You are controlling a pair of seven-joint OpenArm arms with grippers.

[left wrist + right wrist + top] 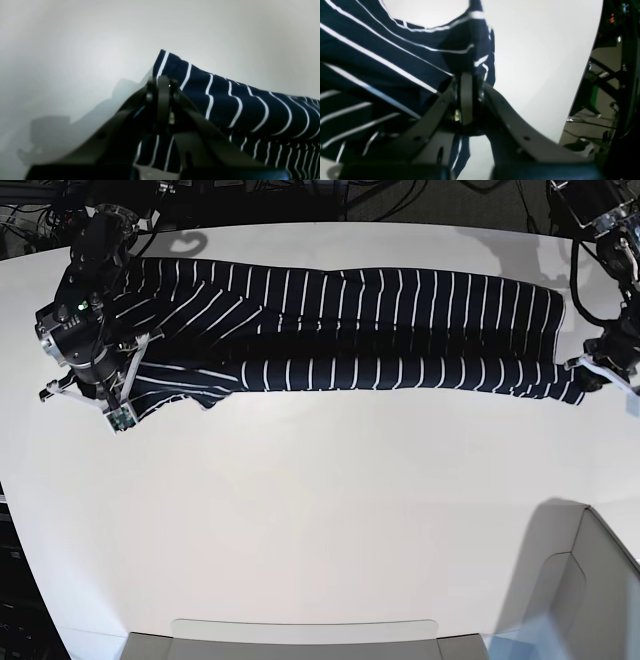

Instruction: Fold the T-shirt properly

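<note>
Spanning the upper base view, the soft, dark, white-striped T-shirt (400, 300) lies elongated and rumpled; left gripper (162, 82) and right gripper (467, 87) pinch fabric, jaws nearly closed.

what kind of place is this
Probably a robotics lab or workshop: two robot arms work over a white table with a striped T-shirt, and cables run beyond the table's edge.

The T-shirt (330, 300) is dark navy, crossed by thin white stripes; the tabletop (300, 510) is plain white. At three o'clock in the right wrist view, a part (594, 96) shows green.
</note>
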